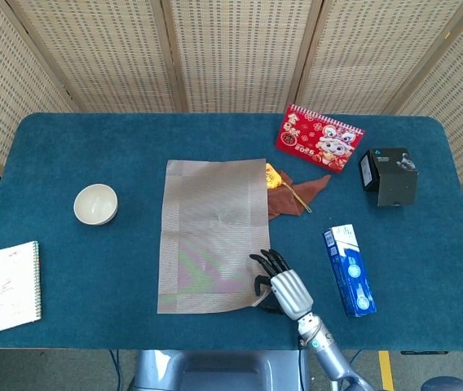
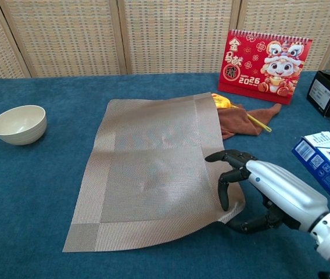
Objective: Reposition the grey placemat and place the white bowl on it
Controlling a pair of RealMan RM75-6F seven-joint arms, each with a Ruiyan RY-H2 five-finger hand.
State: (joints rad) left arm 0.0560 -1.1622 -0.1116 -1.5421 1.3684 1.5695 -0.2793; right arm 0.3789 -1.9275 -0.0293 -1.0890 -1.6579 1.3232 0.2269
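Grey placemat (image 2: 153,168) woven, corner pinched by right robot hand (image 2: 258,192).

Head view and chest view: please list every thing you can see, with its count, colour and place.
placemat: one, grey, table centre
bowl: one, white, left of the placemat
notebook: one, white, near left corner
calendar: one, red, far side, standing
cloth: one, brown, at the placemat's far right corner
spoon: one, yellow, on the cloth
black box: one, far right
blue box: one, blue and white, near right
table: one, blue
right hand: one, grey and black, pinching the placemat's near right corner
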